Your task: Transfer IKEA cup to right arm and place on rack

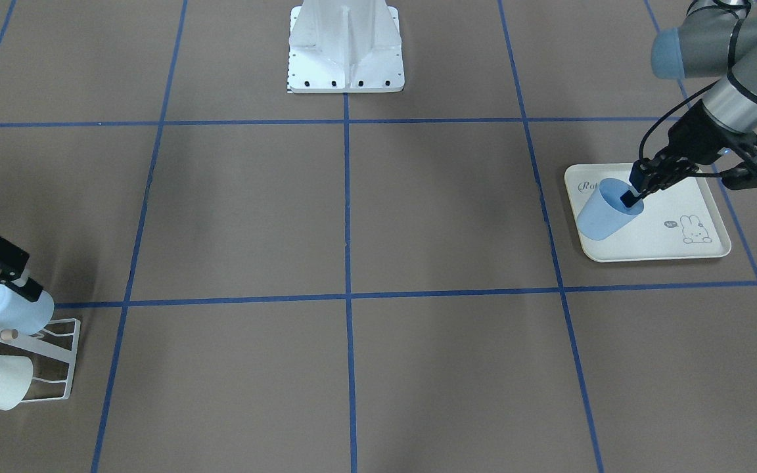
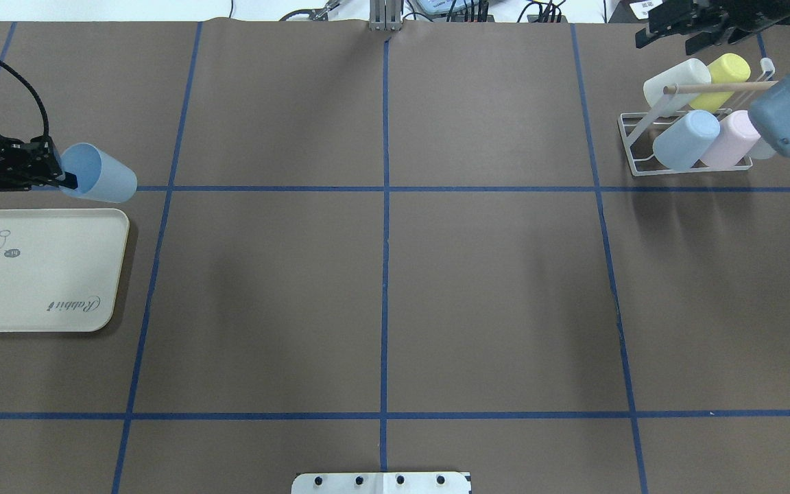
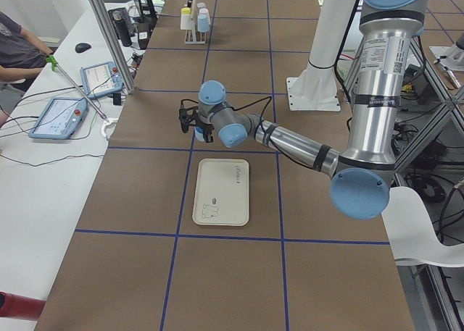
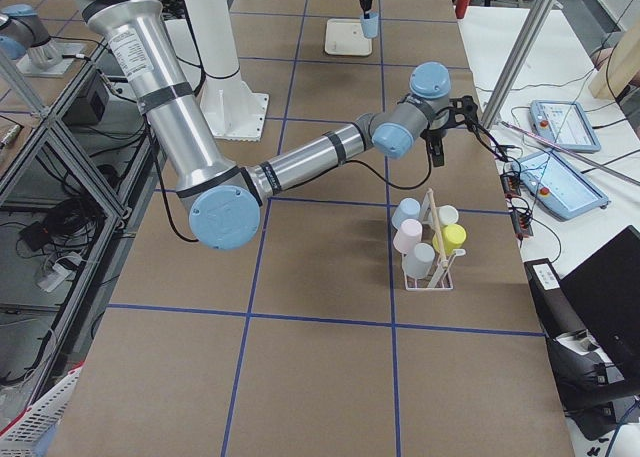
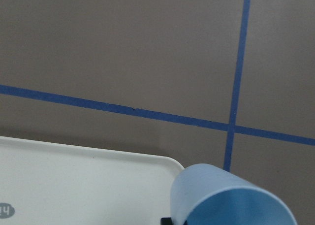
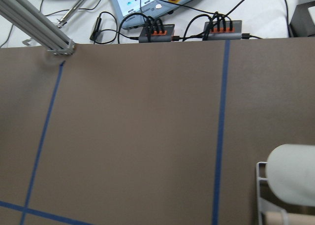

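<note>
My left gripper [image 2: 66, 180] is shut on the rim of a light-blue cup [image 2: 99, 174], one finger inside its mouth. The cup is tilted on its side and held well above the table, just past the far edge of the cream rabbit tray [image 2: 38, 274]. The same gripper [image 1: 635, 194], cup [image 1: 605, 211] and tray [image 1: 681, 246] show in the front view, and the cup [image 5: 221, 198] shows in the left wrist view. My right gripper [image 2: 669, 29] hovers raised beside the white wire rack [image 2: 631, 147], empty, its fingers apart. The rack [image 1: 66, 358] holds several cups.
On the rack lie a cream cup [image 2: 676, 79], a yellow one [image 2: 727, 72], a light-blue one [image 2: 686, 139] and a pink one [image 2: 731, 140] under the wooden dowel [image 2: 717, 87]. The robot's white base [image 1: 345, 46] stands mid-table. Cables and control pendants lie past the table's far edge [image 6: 162, 30].
</note>
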Available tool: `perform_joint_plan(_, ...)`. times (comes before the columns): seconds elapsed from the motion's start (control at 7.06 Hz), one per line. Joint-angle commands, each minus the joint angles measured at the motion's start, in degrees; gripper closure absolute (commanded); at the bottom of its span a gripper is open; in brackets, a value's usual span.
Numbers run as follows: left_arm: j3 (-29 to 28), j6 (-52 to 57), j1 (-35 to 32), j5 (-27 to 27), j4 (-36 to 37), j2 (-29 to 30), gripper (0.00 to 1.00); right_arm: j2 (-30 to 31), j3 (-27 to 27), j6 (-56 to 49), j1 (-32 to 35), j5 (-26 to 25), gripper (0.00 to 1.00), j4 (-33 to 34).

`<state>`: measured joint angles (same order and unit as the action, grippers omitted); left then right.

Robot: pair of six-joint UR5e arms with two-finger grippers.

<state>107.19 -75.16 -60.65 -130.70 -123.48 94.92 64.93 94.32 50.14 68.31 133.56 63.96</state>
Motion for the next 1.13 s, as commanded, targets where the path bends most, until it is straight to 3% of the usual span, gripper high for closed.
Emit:
perform_joint_plan(0.0,2.9,-16.4,0.4,-0.2,-12.0,1.1,1.0,-0.1,10.0,15.8,-7.0,-2.9,0.02,-0.1)
perform_joint_plan(0.14,2.4,-25.6,3.1,0.1,-21.9,1.1,1.0,-0.2,13.0,21.0,-8.9,-2.9,0.02,-1.7)
perform_joint_plan(0.42,2.4,-39.4,4.8,0.5,-32.5,3.9,1.0,0.2,12.8,37.9,-12.3,-3.0,0.02,-20.2)
perform_joint_plan(0.71,2.3,-46.0,8.3,0.5,-38.5,6.6,1.0,-0.1,13.2,49.0,-17.8,-7.4,0.02,-32.8)
perform_joint_plan(0.99,-0.9,-57.5,9.7,0.7,-51.6,9.1,1.0,-0.2,13.3,58.5,-22.3,-12.7,0.01,-44.5)
